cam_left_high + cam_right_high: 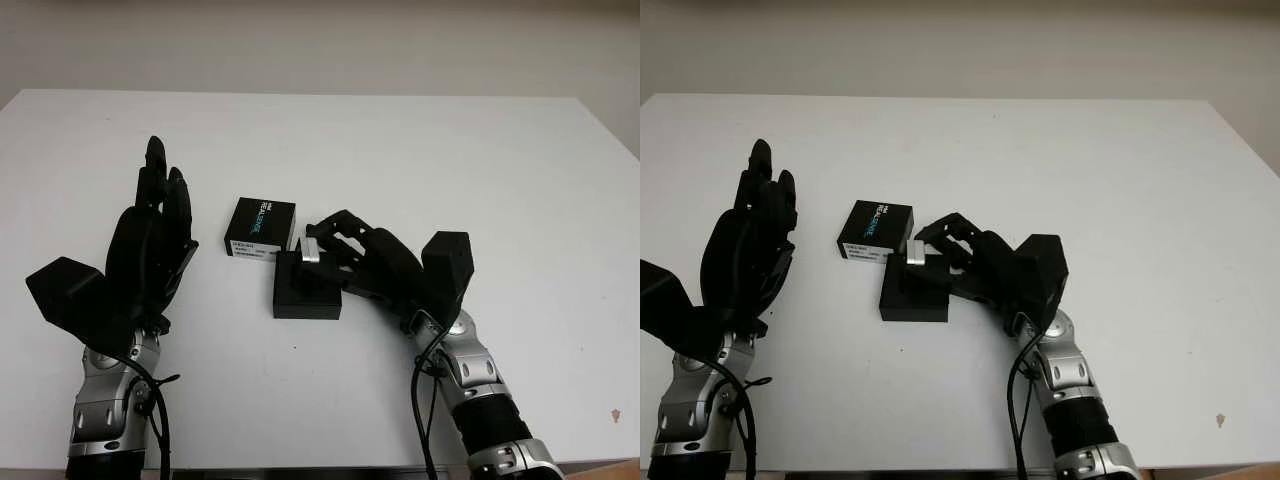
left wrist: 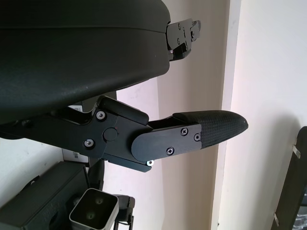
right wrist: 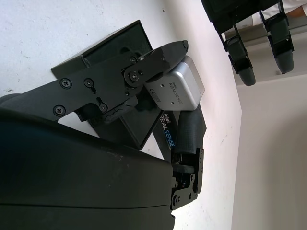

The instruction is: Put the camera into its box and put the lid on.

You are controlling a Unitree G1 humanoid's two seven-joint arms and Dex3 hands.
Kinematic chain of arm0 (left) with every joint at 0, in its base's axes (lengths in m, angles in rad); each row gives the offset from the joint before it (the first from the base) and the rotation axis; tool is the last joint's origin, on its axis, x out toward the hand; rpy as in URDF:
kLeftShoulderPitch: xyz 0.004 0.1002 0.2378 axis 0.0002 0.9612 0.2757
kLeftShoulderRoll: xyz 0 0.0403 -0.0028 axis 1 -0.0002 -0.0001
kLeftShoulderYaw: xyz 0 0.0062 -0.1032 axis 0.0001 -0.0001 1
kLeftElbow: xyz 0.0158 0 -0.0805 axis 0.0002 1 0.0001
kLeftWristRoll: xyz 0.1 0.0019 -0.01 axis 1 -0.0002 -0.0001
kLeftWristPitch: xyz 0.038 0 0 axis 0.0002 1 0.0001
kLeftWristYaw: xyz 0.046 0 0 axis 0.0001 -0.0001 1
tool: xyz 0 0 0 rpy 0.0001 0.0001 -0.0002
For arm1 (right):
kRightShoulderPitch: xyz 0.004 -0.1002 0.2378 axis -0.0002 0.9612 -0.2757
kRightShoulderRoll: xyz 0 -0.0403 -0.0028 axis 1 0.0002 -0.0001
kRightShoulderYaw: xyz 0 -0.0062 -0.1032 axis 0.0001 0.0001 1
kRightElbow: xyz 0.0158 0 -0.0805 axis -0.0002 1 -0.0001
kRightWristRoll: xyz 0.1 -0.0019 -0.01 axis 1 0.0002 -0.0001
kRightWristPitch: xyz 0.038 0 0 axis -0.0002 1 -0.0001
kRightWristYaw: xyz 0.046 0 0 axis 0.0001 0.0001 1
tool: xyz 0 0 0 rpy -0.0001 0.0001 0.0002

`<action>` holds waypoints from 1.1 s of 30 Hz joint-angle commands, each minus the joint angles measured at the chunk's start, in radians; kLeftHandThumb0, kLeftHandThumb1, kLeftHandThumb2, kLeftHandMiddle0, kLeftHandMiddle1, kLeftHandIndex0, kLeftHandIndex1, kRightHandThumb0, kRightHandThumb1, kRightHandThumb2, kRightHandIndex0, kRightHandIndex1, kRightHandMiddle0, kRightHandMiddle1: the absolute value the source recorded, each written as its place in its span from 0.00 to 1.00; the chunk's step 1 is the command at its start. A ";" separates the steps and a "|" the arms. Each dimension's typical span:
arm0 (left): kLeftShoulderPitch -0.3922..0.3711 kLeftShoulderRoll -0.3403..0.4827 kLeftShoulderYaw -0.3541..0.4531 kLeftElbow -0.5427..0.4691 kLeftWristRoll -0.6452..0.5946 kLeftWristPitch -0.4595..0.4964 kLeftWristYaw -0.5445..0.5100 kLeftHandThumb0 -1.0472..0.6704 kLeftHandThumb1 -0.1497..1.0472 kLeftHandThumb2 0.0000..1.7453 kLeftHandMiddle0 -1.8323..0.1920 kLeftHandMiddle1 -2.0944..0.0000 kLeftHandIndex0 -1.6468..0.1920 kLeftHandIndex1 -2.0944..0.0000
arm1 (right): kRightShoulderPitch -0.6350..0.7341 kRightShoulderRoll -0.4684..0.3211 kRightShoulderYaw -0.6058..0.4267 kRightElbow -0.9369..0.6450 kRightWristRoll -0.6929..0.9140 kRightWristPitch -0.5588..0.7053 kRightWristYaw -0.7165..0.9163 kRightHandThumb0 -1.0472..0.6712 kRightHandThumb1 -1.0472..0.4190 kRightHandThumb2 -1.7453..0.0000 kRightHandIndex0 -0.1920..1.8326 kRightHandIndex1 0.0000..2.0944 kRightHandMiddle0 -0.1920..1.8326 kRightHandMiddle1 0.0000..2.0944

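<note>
The white counter (image 1: 420, 150) carries everything, and both arms come up onto it from the near edge. The left hand (image 1: 145, 250) stands raised at the left side, holding nothing, open, well apart from the boxes and playing no part for now.

The right hand (image 1: 385, 265) is the one at work and by far the nearer: it reaches in from the right, low over the middle of the counter. Just in front of it lies the open black box (image 1: 305, 290), a shallow tray sitting flat. Touching or just beside the tray's far left corner is the lid (image 1: 260, 228), a black piece with a white label along its near edge, lying flat and not yet on anything.

Smallest is the silver camera (image 3: 175, 88), pinched between the right hand's fingers (image 3: 158, 55): one pad presses its upper face and another its lower one, as the right wrist view shows. It hangs over the tray's far edge, not yet down inside. The tray lies below the camera and a little toward the robot, so, as I judge it, the coming move is a short lowering into the recess. The camera's long axis seems to run roughly across the tray's far edge, though how closely cannot be told.
</note>
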 commanded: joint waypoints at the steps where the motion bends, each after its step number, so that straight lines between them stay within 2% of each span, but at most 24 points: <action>1: 0.002 -0.002 -0.003 -0.003 0.002 -0.003 0.003 0.16 1.00 0.33 1.00 1.00 1.00 1.00 | 0.001 0.001 0.005 -0.004 -0.008 0.000 0.000 0.40 0.02 0.97 0.18 0.08 0.21 0.82; 8: 0.002 -0.002 -0.003 0.000 0.001 -0.005 0.001 0.15 1.00 0.33 1.00 1.00 1.00 1.00 | 0.030 -0.015 0.018 -0.029 -0.045 -0.038 0.008 0.39 0.02 0.97 0.19 0.08 0.22 0.82; 12: 0.001 -0.006 -0.003 0.001 0.000 -0.005 0.004 0.15 1.00 0.33 1.00 1.00 1.00 1.00 | 0.042 -0.014 0.015 -0.049 -0.042 -0.016 0.012 0.39 0.02 0.97 0.18 0.07 0.21 0.82; 20: 0.000 -0.007 -0.001 0.001 -0.005 -0.002 0.003 0.15 1.00 0.32 1.00 1.00 1.00 1.00 | 0.074 0.021 0.034 -0.136 -0.048 0.059 -0.038 0.38 0.02 0.97 0.18 0.07 0.21 0.81; 33: 0.005 -0.001 -0.003 0.002 0.001 -0.008 -0.006 0.15 1.00 0.33 1.00 1.00 1.00 1.00 | 0.113 0.079 0.055 -0.134 -0.085 0.033 -0.154 0.38 0.01 0.97 0.18 0.05 0.19 0.82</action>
